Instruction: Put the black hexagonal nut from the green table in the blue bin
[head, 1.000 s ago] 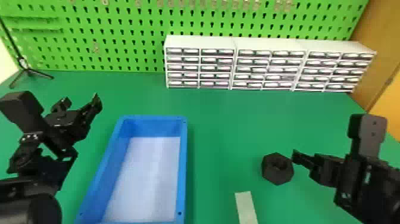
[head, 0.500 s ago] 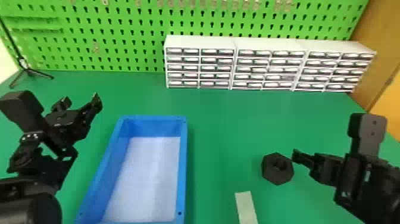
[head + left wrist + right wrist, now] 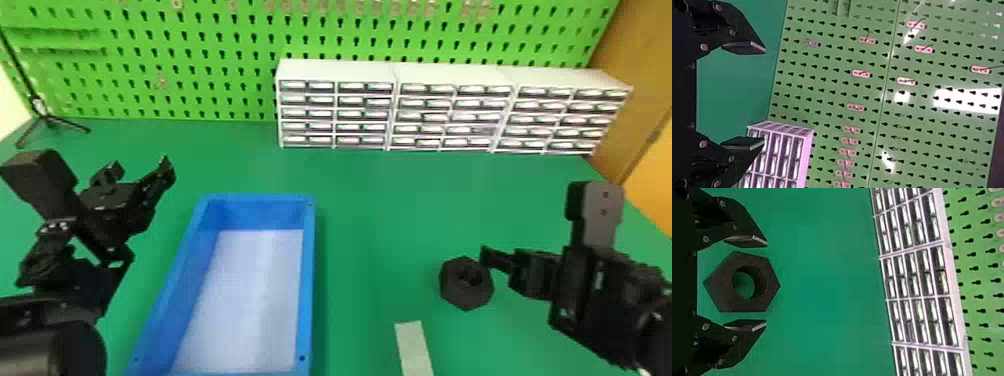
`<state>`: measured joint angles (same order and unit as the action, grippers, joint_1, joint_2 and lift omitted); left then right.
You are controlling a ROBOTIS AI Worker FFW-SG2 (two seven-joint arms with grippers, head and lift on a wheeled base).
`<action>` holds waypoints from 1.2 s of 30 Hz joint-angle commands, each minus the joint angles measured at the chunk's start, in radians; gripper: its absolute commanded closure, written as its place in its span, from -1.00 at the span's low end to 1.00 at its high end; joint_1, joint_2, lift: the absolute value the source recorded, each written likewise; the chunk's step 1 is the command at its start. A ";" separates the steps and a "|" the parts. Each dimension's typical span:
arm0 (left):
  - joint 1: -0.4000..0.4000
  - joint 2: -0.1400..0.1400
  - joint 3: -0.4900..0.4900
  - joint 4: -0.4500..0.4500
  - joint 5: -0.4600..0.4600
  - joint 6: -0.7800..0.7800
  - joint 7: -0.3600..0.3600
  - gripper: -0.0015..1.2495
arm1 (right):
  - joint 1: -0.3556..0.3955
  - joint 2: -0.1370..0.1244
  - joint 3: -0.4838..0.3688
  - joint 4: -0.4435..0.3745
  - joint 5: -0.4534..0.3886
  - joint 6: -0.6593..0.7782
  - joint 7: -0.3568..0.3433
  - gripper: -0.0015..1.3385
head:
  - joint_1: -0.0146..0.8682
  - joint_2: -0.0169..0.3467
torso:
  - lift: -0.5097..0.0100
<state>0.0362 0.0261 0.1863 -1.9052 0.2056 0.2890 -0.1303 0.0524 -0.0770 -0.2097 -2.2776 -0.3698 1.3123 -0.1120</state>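
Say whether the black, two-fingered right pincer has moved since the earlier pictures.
Yes: the right pincer has shifted leftward in the head view, judged against the black hexagonal nut.

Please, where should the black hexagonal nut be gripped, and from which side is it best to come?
Best by two opposite flat side faces, I think, coming down from above. The nut lies flat with its hole facing up, so its straight sides stay free for gripping. The right tool still has its open fingers above and to the right of it.
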 commanded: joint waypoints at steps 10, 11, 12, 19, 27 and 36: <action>-0.002 0.000 -0.004 0.001 -0.002 0.009 0.000 -0.30 | -0.039 -0.018 0.018 0.109 0.040 -0.042 0.000 -0.20 | 0.60 -0.86 | 0.59; -0.001 0.000 -0.004 0.001 -0.002 0.009 0.000 -0.30 | -0.040 -0.023 0.018 0.116 0.043 -0.044 0.000 -0.20 | 0.60 -0.86 | 0.59; -0.002 0.000 -0.004 0.001 -0.002 0.010 0.000 -0.30 | -0.042 -0.026 0.018 0.122 0.043 -0.045 0.000 -0.20 | 0.60 -0.86 | 0.59; -0.002 0.000 -0.004 0.001 0.000 0.012 0.000 -0.30 | -0.046 -0.038 0.010 0.178 0.045 -0.067 0.000 -0.20 | 0.60 -0.86 | 0.59; -0.001 0.000 -0.004 0.001 0.005 0.016 0.000 -0.30 | -0.057 -0.050 0.018 0.241 0.045 -0.091 0.000 -0.20 | 0.60 -0.86 | 0.59; -0.001 0.000 -0.004 0.001 0.006 0.021 0.000 -0.30 | -0.101 -0.081 0.036 0.299 0.023 -0.077 0.000 -0.20 | 0.60 -0.86 | 0.59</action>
<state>0.0346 0.0261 0.1825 -1.9036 0.2107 0.3071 -0.1303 -0.0253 -0.1428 -0.1828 -1.9995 -0.3349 1.2154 -0.1120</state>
